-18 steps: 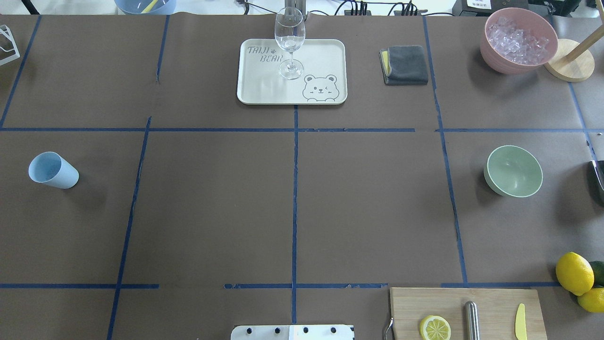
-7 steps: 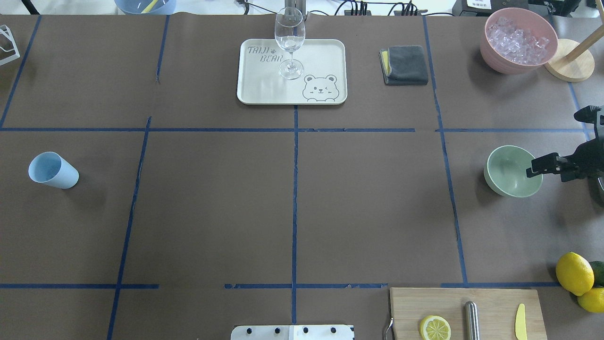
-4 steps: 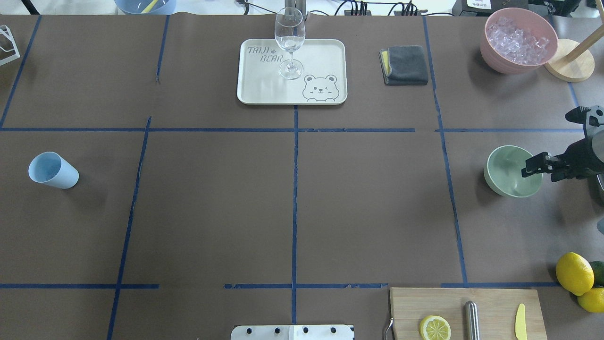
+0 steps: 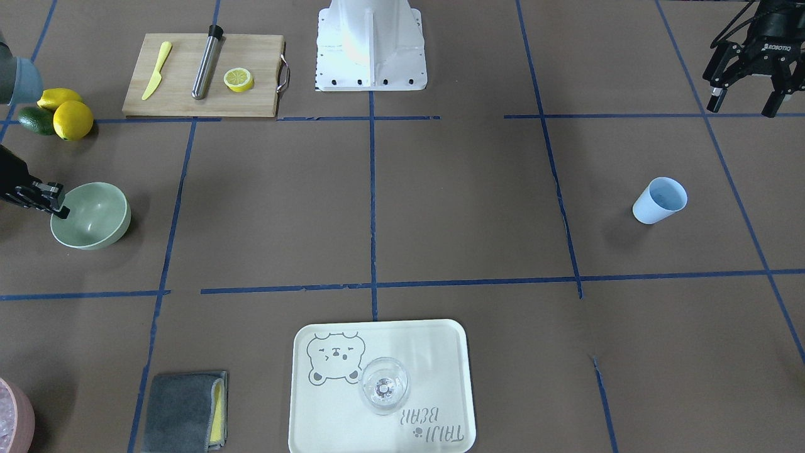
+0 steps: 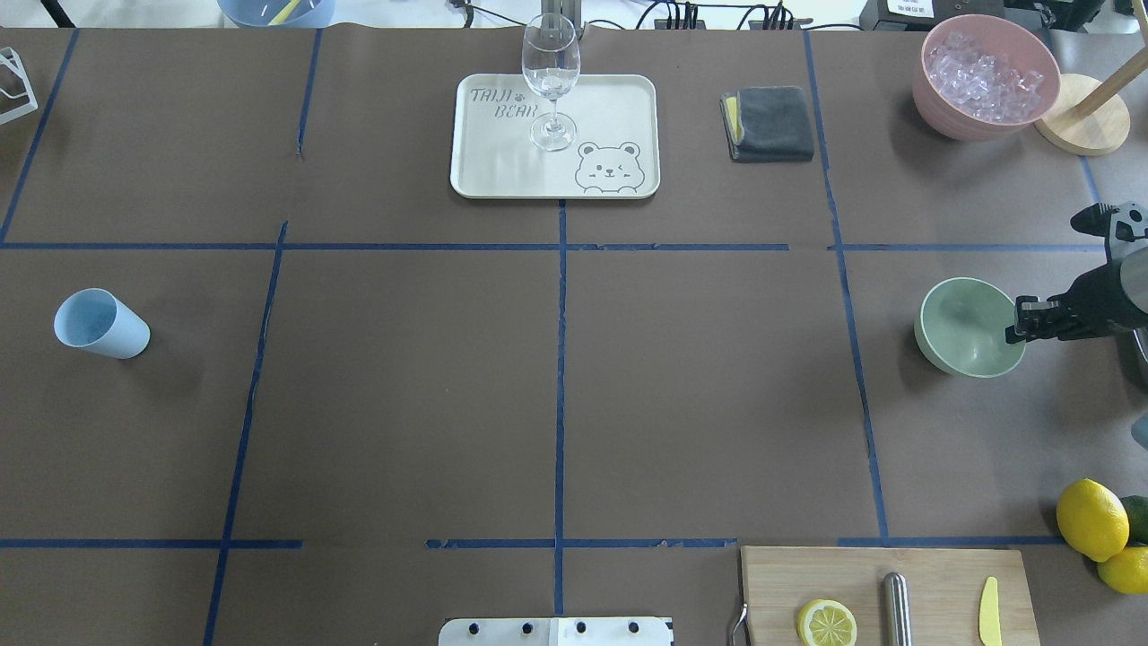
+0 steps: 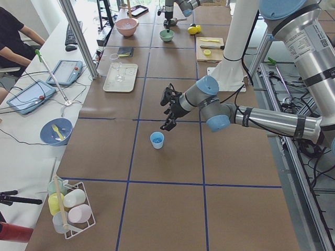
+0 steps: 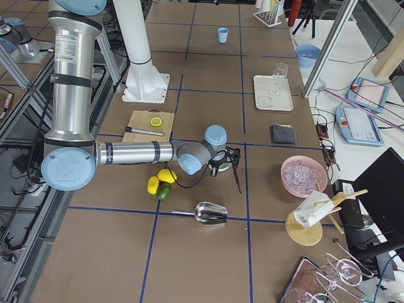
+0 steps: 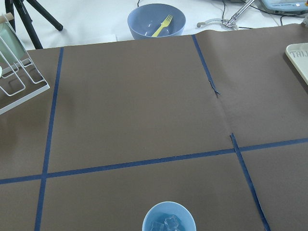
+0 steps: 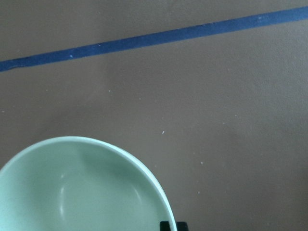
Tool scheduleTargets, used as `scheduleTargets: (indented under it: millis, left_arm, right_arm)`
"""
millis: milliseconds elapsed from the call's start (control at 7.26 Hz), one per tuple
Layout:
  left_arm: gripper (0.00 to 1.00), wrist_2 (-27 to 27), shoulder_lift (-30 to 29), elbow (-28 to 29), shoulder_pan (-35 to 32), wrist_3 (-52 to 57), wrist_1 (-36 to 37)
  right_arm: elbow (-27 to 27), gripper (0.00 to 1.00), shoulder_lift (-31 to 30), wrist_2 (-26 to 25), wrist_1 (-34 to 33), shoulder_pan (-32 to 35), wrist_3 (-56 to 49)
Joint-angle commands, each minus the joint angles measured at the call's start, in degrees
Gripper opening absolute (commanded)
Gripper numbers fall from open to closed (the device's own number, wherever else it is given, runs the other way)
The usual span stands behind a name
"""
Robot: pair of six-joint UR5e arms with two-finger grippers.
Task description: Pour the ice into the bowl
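Observation:
The pale mint-green bowl (image 5: pixel 964 327) (image 4: pixel 94 217) stands upright on the robot's right side of the table. My right gripper (image 5: pixel 1017 325) (image 4: pixel 58 206) reaches in from the table's edge and is shut on the bowl's outer rim. In the right wrist view the rim of the bowl (image 9: pixel 72 192) runs down to the dark fingertips (image 9: pixel 167 226). The ice (image 8: pixel 166 224), a few clear cubes, lies in the light blue cup (image 8: pixel 168 219) (image 5: pixel 100 324) far to the left. My left gripper (image 4: pixel 742 108) (image 6: pixel 168 111) hangs open and holds nothing, above and behind the cup.
A pink container (image 5: pixel 985 76) of whitish ice stands at the far right corner. At the far centre are a tray (image 5: pixel 619 108) with a wine glass (image 5: pixel 551 76) and a grey cloth (image 5: pixel 769 123). Cutting board (image 5: pixel 888 592), lemons (image 5: pixel 1091 519) and a metal scoop (image 7: pixel 211 213) lie near the robot's right.
My right gripper came in from the right edge, reached the bowl's rim and closed on it. The bowl shifted slightly left. The cup has not moved.

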Motion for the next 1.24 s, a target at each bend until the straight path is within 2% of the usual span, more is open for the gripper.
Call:
scheduleTargets:
  millis: [0,138,276,413,551,689,827,964,1102]
  left_arm:
    - [1.0,2.3,-0.3,0.0,3.6,-4.0,-0.2]
    - [1.0,8.1,-0.2,0.0,9.4,-8.2,-0.2]
    - [1.0,10.2,0.2,0.0,12.0,-10.3,-1.3]
    - [1.0,11.4,3.6,0.4,12.8,-10.3,-6.8]
    - [1.0,13.5,4.9,1.1,13.6,-11.0,-9.2]
    - [1.0,18.5,4.8,3.2,18.0,-16.1,-9.6]
    - [1.0,25.5,4.3,6.8,24.4,-20.5,-11.6]
    - [1.0,31.7,3.5,12.6,29.0,-24.6,-17.3]
    - [1.0,36.1,1.4,16.0,32.1,-27.1,-17.8]
  right_arm:
    - [4.4,0.0,0.4,4.0,-1.0,0.0,0.4]
    - [5.4,0.0,2.0,7.1,-1.1,1.6,3.0]
    - [6.1,0.0,4.7,10.1,-1.1,2.4,7.6]
    - [6.2,0.0,8.0,9.9,-1.2,2.1,13.1]
    - [6.3,0.0,10.9,9.4,-1.1,0.0,18.3]
    - [6.3,0.0,14.4,7.7,-1.1,-4.1,22.8]
    - [6.2,0.0,17.7,4.0,-1.2,-8.2,27.7]
    - [6.2,0.0,22.0,0.6,-5.8,-11.2,29.3]
    - [6.5,0.0,28.0,-1.4,-14.3,-12.8,29.3]
